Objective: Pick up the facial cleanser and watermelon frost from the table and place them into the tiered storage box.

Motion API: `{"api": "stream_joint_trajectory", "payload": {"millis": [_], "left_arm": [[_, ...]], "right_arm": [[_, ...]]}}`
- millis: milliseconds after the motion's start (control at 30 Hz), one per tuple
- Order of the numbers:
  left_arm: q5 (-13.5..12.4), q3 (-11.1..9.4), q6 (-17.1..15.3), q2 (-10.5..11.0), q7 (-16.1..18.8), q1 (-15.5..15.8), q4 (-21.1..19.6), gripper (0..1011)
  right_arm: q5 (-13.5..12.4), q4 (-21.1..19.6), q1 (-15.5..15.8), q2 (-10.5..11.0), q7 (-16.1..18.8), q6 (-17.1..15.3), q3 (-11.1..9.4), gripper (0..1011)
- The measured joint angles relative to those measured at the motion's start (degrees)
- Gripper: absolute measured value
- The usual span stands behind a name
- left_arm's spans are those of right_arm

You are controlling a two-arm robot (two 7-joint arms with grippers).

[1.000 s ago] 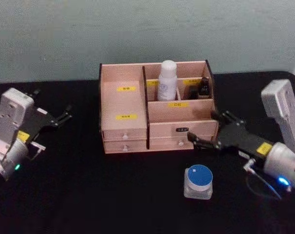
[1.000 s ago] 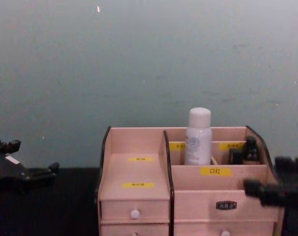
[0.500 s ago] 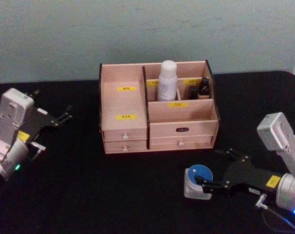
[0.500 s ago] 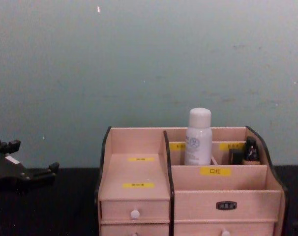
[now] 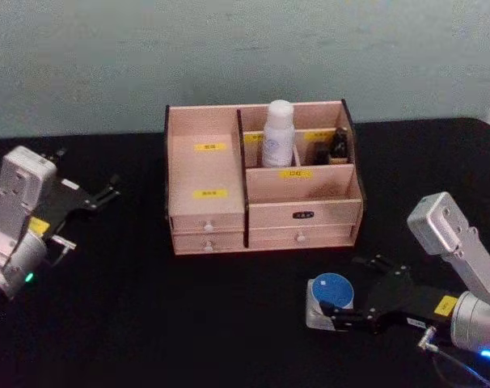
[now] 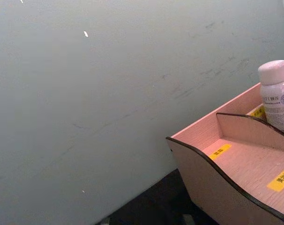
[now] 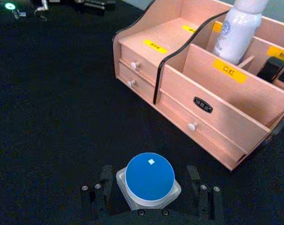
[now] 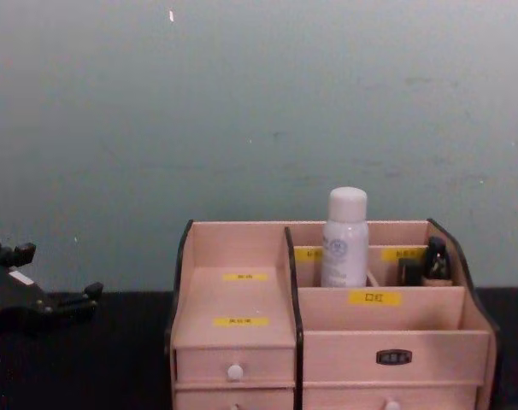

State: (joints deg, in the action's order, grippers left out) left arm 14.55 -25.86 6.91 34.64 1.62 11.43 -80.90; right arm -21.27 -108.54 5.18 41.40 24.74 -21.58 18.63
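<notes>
The right hand (image 5: 340, 284), jaws spread wide, straddles the watermelon frost (image 7: 150, 176) on the near-right worktop (image 5: 188, 323), gripping nothing. The facial cleanser (image 5: 278, 133) stands in the tiered storage box (image 5: 302, 214). Next, I judge: squeeze, then lift. The left hand (image 5: 99, 196) idles open, left.

left tool (image 5: 87, 172) raised, fingers apart | right tool (image 5: 344, 285) low, fingers spread wide

Blue-lidded watermelon frost (image 7: 149, 178), black table (image 5: 188, 323)
</notes>
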Motion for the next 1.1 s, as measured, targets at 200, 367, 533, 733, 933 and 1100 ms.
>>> {"api": "stream_joint_trajectory", "payload": {"millis": [200,367,533,733,933,1100], "left_arm": [[0.0,0.0,0.0,0.0,0.0,0.0,0.0,1001],[0.0,0.0,0.0,0.0,0.0,0.0,0.0,1001],[0.0,0.0,0.0,0.0,0.0,0.0,0.0,1001],[0.0,0.0,0.0,0.0,0.0,0.0,0.0,1001],[0.0,0.0,0.0,0.0,0.0,0.0,0.0,1001],[0.0,0.0,0.0,0.0,0.0,0.0,0.0,1001]], "right_arm": [[0.55,0.42,-0.91,-0.14,-0.19,-1.16,0.88,1000],[1.14,1.19,-1.98,-0.74,-0.44,-2.37,1.74,1000],[1.57,1.88,-2.9,-1.34,-0.5,-3.37,2.5,1000],[1.74,2.41,-3.5,-1.88,-0.49,-4.13,3.03,1000],[1.94,2.91,-4.06,-2.36,-0.44,-5.0,3.49,1000],[2.09,3.2,-4.41,-2.63,-0.48,-5.57,3.74,1000]]}}
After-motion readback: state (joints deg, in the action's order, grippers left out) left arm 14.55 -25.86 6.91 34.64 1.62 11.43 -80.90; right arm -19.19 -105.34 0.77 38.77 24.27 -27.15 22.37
